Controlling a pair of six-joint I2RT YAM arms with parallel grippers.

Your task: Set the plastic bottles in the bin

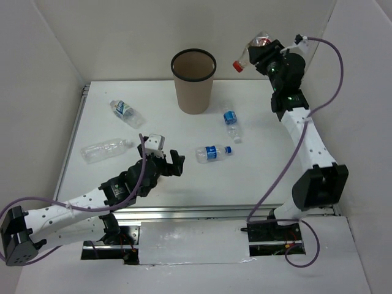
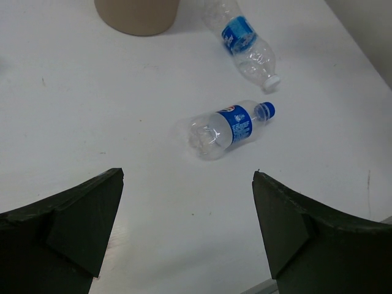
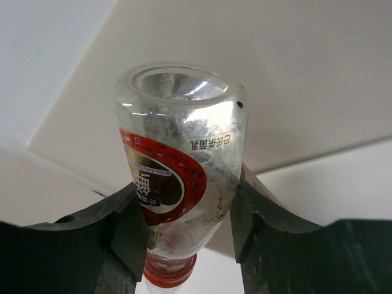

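Observation:
The brown bin point(image 1: 193, 73) stands at the back middle of the table. My right gripper point(image 1: 262, 56) is raised high to the bin's right, shut on a red-labelled, red-capped bottle point(image 1: 250, 54) point(image 3: 177, 153) that hangs cap down between the fingers point(image 3: 122, 233). My left gripper point(image 1: 169, 162) point(image 2: 187, 177) hovers open over the table, nothing between its jaws. A blue-labelled bottle point(image 1: 213, 152) point(image 2: 228, 127) lies just ahead of it. Another blue-labelled bottle point(image 1: 232, 124) point(image 2: 245, 43) lies beyond. Left of the bin lie a blue-labelled bottle point(image 1: 127, 113) and a bare clear bottle point(image 1: 105, 150).
White walls point(image 1: 55, 73) close in the table on the left, back and right. A metal rail point(image 1: 202, 212) runs along the near edge by the arm bases. The bin's base point(image 2: 138, 15) shows at the top of the left wrist view.

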